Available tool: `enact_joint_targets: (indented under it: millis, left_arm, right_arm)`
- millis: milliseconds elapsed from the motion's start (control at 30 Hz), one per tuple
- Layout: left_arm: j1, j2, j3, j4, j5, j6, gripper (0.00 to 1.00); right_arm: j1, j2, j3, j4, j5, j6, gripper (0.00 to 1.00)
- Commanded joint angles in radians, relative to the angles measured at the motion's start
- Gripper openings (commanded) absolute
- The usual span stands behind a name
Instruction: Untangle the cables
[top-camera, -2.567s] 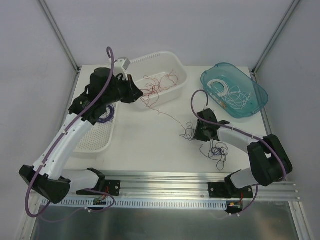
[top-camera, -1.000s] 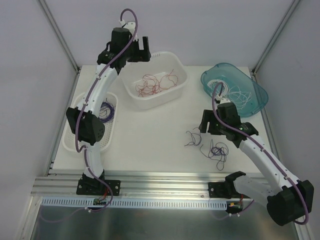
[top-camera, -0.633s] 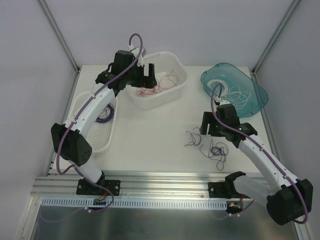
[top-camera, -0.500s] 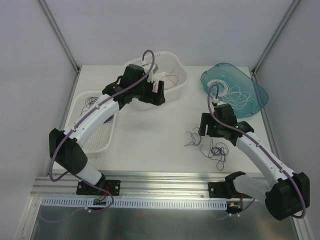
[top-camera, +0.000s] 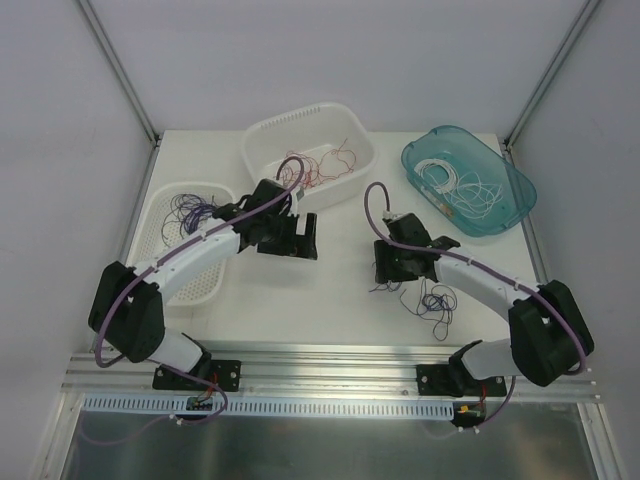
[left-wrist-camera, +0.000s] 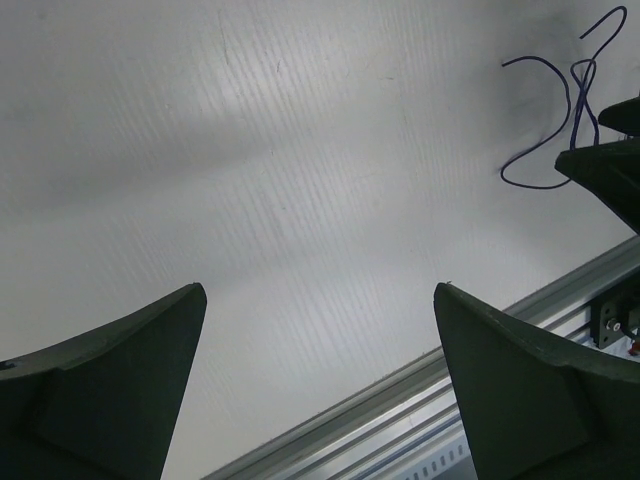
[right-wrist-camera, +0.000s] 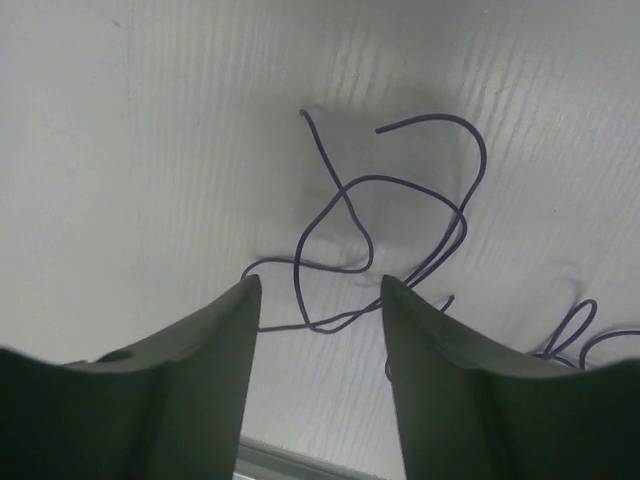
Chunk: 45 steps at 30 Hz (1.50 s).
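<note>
Loose purple cables (top-camera: 437, 300) lie curled on the white table right of centre. One thin purple cable (right-wrist-camera: 343, 190) loops just ahead of my right gripper (right-wrist-camera: 318, 282), which is down at the table and open, with a strand of it running between the fingertips. In the top view my right gripper (top-camera: 390, 270) sits at the left end of that purple bunch. My left gripper (top-camera: 298, 243) hovers over bare table at the middle, wide open and holding nothing. In the left wrist view the left gripper (left-wrist-camera: 320, 290) faces bare table, with a purple cable (left-wrist-camera: 560, 120) at the upper right.
A white basket (top-camera: 262, 130) at the back holds red cables (top-camera: 320, 165). A teal bin (top-camera: 500, 225) at the back right holds white cables (top-camera: 455, 190). A white tray (top-camera: 190, 285) on the left holds purple cables (top-camera: 190, 208). An aluminium rail (top-camera: 330, 360) runs along the near edge.
My left arm has swung from above the white basket down to the table's middle. My right gripper has moved left and down onto a purple cable, its jaws narrower than before.
</note>
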Motion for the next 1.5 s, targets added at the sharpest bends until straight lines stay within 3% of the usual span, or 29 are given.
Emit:
enact_joint_targets:
  millis: [0,133,167,267,567,800,1167,1300,1467]
  left_arm:
    - [0.000,-0.098,-0.015,0.017,-0.025,-0.036,0.99]
    - [0.002,-0.128,-0.038,0.022,0.004,-0.051,0.99]
    - [0.000,-0.133,-0.040,0.026,0.013,-0.052,0.99]
    - [-0.001,-0.148,-0.040,0.045,0.067,-0.054,0.99]
    - [-0.001,-0.193,0.000,0.111,0.122,-0.177,0.99]
    - [0.000,-0.170,0.080,0.135,0.165,-0.330,0.96]
    - [-0.006,-0.079,0.135,0.142,0.263,-0.407,0.87]
    - [-0.014,-0.055,0.141,0.142,0.285,-0.425,0.79]
    - [-0.024,-0.030,0.152,0.140,0.304,-0.428,0.51]
  right_arm:
    - [0.013,0.044,0.000,0.072,0.031,0.021,0.52]
    - [0.039,0.047,0.022,0.080,0.022,0.012,0.25]
    - [0.039,0.038,0.025,0.080,0.019,0.010,0.12]
    - [0.041,-0.004,0.037,0.081,0.005,-0.004,0.01]
    - [0.055,-0.148,0.071,0.219,-0.285,-0.045,0.01]
    - [0.110,-0.169,0.127,0.279,-0.343,-0.057,0.01]
    - [0.188,-0.108,0.224,0.258,-0.354,-0.143,0.01]
    - [0.213,-0.082,0.250,0.247,-0.346,-0.163,0.01]
    - [0.225,-0.054,0.273,0.244,-0.329,-0.180,0.01]
